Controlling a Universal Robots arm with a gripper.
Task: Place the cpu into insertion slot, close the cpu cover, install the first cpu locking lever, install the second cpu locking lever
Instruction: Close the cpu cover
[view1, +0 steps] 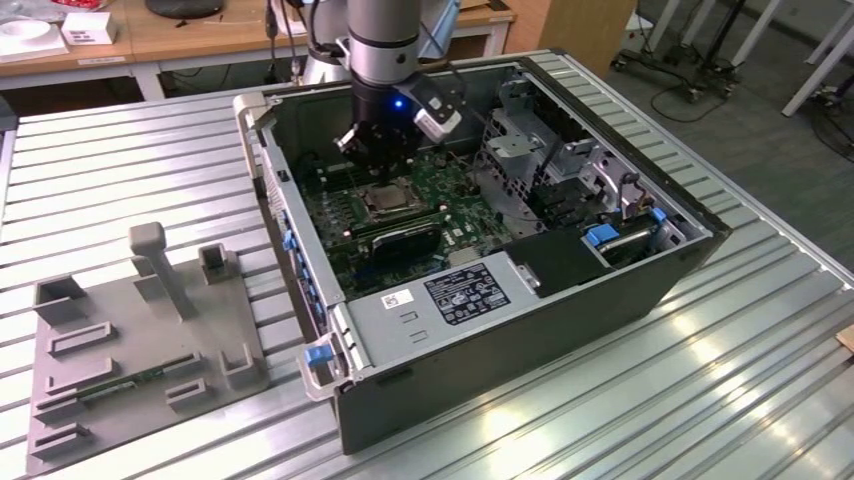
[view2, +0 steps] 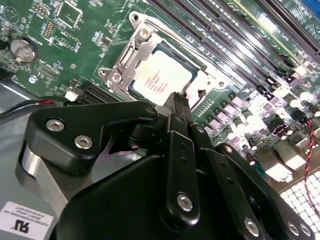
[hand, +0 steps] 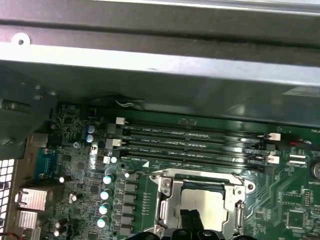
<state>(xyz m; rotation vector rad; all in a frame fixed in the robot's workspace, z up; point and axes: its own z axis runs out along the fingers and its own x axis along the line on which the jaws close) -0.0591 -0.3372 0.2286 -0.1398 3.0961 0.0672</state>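
The gripper (view2: 178, 101), pinched shut on nothing, hovers just above the cpu (view2: 160, 75), which sits under the lowered cpu cover (view2: 131, 47). Lever work probably wants the tips kept off its face.

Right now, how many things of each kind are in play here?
Open black metal computer case: 1
Grey plastic tray of holders: 1
Pale silver square cpu: 1
Silvery metal cpu cover frame: 1
Black robot gripper: 1
Total: 5
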